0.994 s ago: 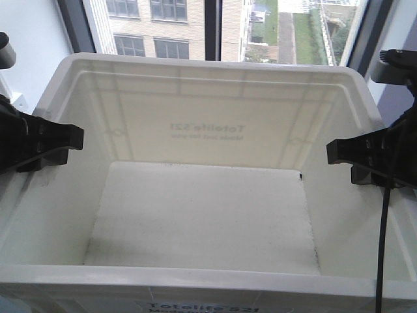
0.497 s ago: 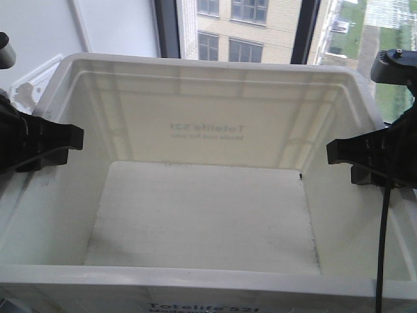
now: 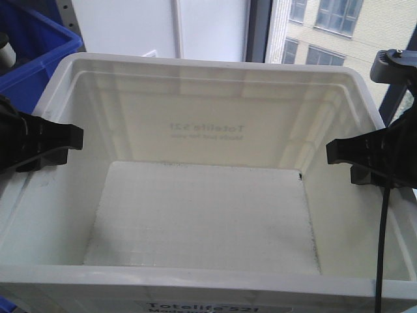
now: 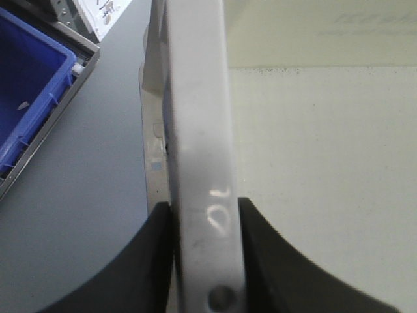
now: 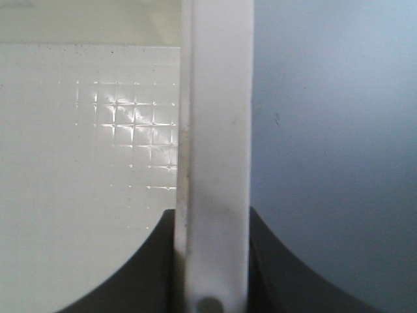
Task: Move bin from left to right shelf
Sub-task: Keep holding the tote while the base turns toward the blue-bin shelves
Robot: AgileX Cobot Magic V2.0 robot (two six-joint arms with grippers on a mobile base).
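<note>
The left tool point(image 4: 205, 218) and right tool point(image 5: 212, 225) are clamping opposite rims of the bin point(image 3: 208, 215) (blue crate point(image 3: 36, 49) behind).

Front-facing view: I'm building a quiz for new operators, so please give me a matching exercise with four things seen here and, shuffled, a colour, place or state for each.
Things:
1. bin
2. left gripper
3. right gripper
4. blue crate

Descriptions:
a. shut on the bin's right rim
b. beyond the bin's far left corner
c. white, nothing inside
d. shut on the bin's left rim

Pairs: 1-c, 2-d, 3-a, 4-b.
</note>
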